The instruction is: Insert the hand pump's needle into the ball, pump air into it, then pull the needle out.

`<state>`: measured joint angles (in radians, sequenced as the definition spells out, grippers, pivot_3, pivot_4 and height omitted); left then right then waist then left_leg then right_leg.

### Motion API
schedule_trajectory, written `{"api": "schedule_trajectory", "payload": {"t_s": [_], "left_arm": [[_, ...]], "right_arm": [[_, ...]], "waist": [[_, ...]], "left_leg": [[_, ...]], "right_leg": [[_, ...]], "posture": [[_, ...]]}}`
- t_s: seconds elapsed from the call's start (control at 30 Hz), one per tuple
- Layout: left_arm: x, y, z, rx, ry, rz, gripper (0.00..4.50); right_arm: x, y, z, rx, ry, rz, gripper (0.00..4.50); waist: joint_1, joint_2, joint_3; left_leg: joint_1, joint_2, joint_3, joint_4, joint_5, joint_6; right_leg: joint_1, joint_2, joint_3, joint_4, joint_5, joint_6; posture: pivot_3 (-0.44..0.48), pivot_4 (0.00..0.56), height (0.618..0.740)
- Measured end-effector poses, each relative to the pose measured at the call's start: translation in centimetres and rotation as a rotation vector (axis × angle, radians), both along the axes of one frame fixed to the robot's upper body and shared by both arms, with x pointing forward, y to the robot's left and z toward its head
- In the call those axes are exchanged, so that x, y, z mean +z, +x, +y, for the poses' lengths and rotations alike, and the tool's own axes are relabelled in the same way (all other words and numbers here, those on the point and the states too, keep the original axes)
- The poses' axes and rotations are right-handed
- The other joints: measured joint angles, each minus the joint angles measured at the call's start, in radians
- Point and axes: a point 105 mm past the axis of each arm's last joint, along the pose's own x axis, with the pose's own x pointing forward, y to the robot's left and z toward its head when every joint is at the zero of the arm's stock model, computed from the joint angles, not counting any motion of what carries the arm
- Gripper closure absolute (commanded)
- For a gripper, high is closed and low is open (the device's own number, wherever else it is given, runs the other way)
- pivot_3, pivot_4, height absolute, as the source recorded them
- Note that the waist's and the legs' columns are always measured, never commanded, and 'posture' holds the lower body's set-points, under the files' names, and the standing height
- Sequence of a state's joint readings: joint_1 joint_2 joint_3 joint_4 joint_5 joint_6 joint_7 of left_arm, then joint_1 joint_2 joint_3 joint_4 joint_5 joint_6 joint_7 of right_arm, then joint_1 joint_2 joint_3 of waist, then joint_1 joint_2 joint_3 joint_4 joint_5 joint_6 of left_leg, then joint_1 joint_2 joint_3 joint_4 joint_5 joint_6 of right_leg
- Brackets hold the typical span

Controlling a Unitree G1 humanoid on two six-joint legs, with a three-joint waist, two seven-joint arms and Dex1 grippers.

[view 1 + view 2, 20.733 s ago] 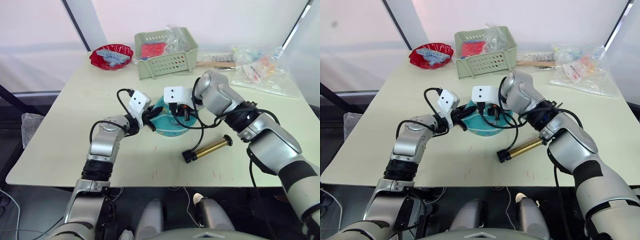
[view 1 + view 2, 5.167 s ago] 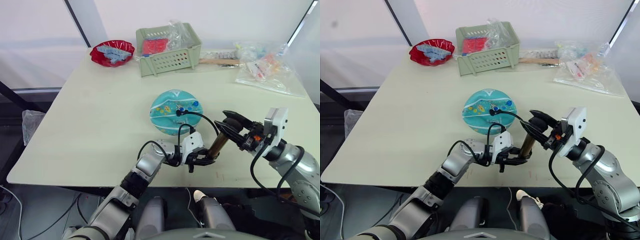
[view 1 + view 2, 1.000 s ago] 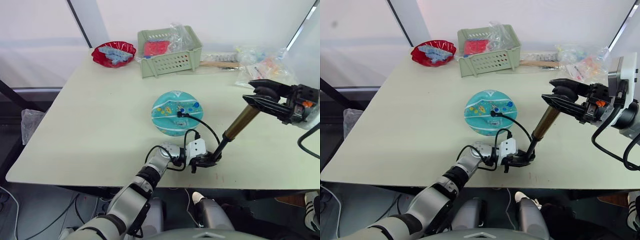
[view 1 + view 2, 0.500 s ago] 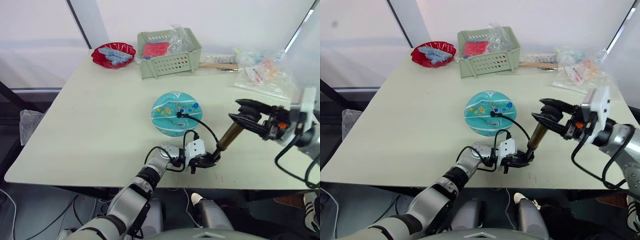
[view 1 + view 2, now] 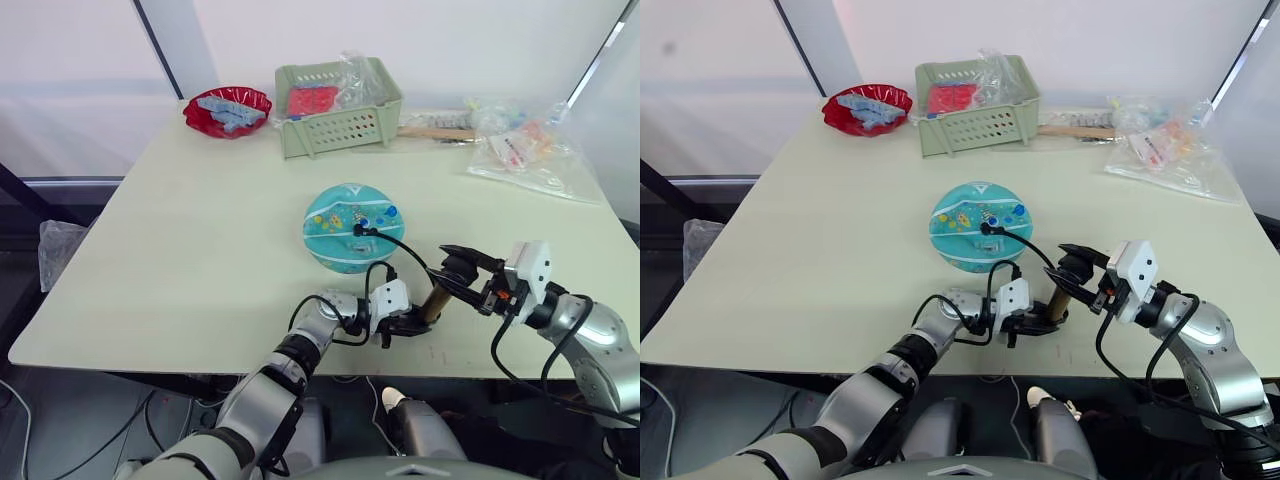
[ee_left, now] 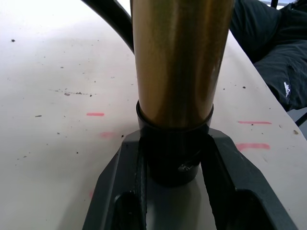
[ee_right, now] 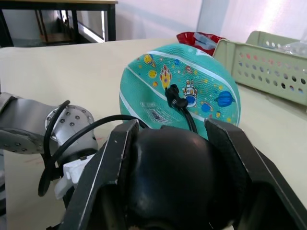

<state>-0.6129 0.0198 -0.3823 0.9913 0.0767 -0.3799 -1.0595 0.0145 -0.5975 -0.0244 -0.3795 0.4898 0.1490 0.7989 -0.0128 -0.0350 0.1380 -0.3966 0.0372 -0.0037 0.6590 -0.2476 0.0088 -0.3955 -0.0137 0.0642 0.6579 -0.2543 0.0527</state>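
Note:
The teal ball (image 5: 350,227) rests mid-table. The needle's black fitting (image 7: 175,96) sits in the top of the ball; the pin itself is hidden. A black hose (image 5: 400,255) loops from it to the hand pump (image 5: 432,304), which stands tilted near the front edge. My left gripper (image 5: 405,322) is shut on the pump's black bottom cap (image 6: 172,155), fingers (image 6: 120,191) on both sides. My right gripper (image 5: 457,272) is shut on the round black knob, which is low against the brass cylinder (image 6: 175,62).
A green basket (image 5: 338,108) and a red bowl (image 5: 226,108) stand at the back. Plastic bags (image 5: 530,150) and a wooden stick (image 5: 435,131) lie at the back right. The table's front edge (image 5: 460,365) runs just before the pump.
Over the last second my right gripper has come down and to the left with the knob, pushing the extended shaft back into the cylinder. The left gripper and ball have stayed put.

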Motion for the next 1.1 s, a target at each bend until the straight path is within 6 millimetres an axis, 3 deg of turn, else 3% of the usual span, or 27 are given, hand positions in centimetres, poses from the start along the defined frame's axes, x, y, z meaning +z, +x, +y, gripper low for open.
{"api": "schedule_trajectory", "payload": {"t_s": [0.17, 0.33, 0.67, 1.1], "left_arm": [[0.2, 0.1, -0.1, -0.007, -0.002, -0.010, 3.42], [0.3, 0.1, -0.2, -0.009, -0.005, -0.015, 3.42], [0.5, 0.1, -0.3, -0.011, -0.012, -0.026, 3.42], [0.6, 0.0, -0.4, -0.020, -0.019, -0.037, 3.42]], "right_arm": [[1.0, -0.1, -0.6, 0.015, -0.012, 0.029, 2.71], [3.4, -0.1, -1.0, 0.033, 0.002, 0.012, 2.71], [12.7, -0.8, -2.8, 0.081, 0.062, -0.050, 2.71], [13.3, -0.8, -2.8, 0.074, 0.102, 0.006, 2.71]], "waist": [[0.001, 0.002, 0.002], [0.001, 0.004, 0.005], [0.001, 0.008, 0.011], [0.002, 0.010, 0.014]], "left_leg": [[-0.001, 0.000, 0.000, 0.000, 0.000, 0.000], [-0.002, -0.001, 0.000, 0.000, 0.000, 0.000], [-0.004, -0.001, 0.000, 0.000, 0.000, 0.000], [-0.009, -0.001, -0.001, 0.000, 0.000, 0.000]], "right_leg": [[0.000, -0.001, 0.000, 0.000, 0.002, -0.003], [-0.001, -0.001, 0.000, -0.001, 0.002, -0.003], [-0.001, -0.002, 0.000, -0.002, 0.002, -0.002], [-0.006, -0.002, -0.001, -0.002, 0.002, -0.002]], "posture": [[0.000, 0.150, 0.736], [0.000, 0.150, 0.736], [0.000, 0.150, 0.736], [0.000, 0.150, 0.736]]}}
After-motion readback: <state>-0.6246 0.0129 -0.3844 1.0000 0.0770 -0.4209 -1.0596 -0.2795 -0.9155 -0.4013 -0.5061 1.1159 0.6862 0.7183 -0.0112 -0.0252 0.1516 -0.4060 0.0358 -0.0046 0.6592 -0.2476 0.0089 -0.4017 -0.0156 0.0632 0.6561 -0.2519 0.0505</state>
